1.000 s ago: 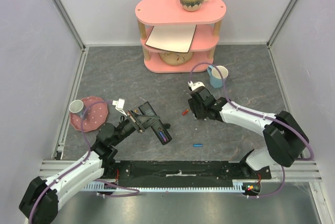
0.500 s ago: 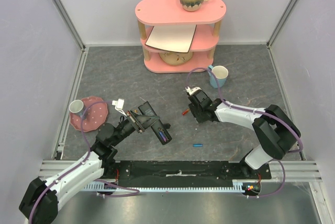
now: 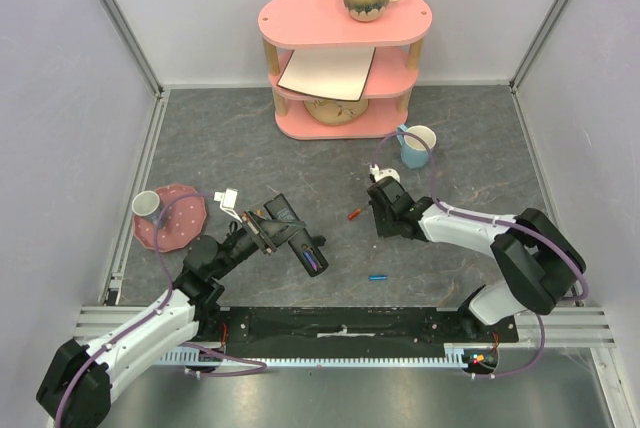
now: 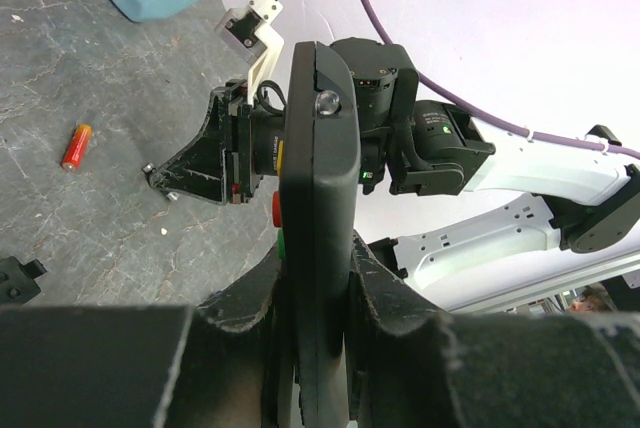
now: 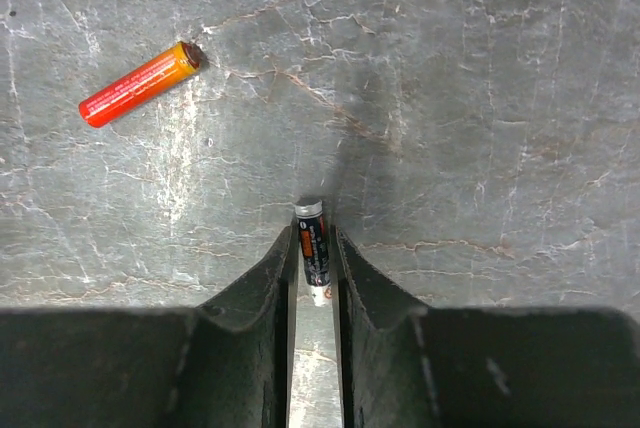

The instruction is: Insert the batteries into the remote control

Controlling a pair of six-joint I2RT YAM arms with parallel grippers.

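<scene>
The left gripper (image 3: 266,230) has its jaws clamped shut on the remote control (image 3: 296,240), held above the counter (image 3: 470,178). From above, the remote's long axis runs diagonally, from far left to near right. In the left wrist view the remote control (image 4: 316,188) stands edge-on between the fingers (image 4: 245,298), with its free end pointing away toward the right arm. A small blue cylinder (image 3: 378,276) lies on the counter to the remote's right, well apart from both grippers.

Farther out, the right gripper (image 5: 312,263) is down at the counter, its jaws drawn narrow on a dark battery (image 5: 311,246). The battery's long axis is in line with the fingers (image 5: 262,293), and its silver end points away from the wrist. Slim gaps still show between the pads and its sides. An orange-red battery (image 5: 140,83) lies loose just beyond and to the left, slanted.

Since a second ago the right jaws have narrowed and that gripper (image 3: 387,212) has moved lower. The left arm and remote have not moved.

Beyond stand a pink plate (image 3: 178,230), a blue mug (image 3: 414,146) and a pink shelf (image 3: 340,23).
</scene>
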